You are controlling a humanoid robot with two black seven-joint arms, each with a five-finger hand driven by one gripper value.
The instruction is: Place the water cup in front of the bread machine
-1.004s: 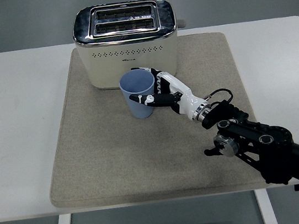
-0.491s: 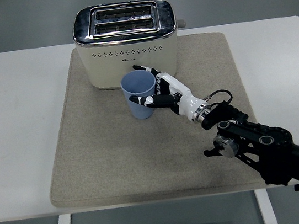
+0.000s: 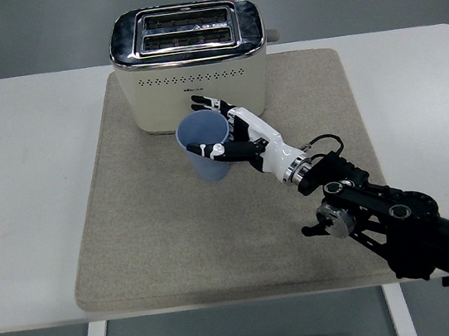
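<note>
Water cup (image 3: 206, 148), blue, sits on the beige mat (image 3: 158, 227) just before the bread machine (image 3: 189, 60), the right hand (image 3: 233, 136) open around it. Fingers should withdraw gently sideways, so it stays upright.

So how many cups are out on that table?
1. A single blue cup stands on the beige mat just in front of the toaster, the robot's right hand open around it. Nothing seems hidden.
</note>
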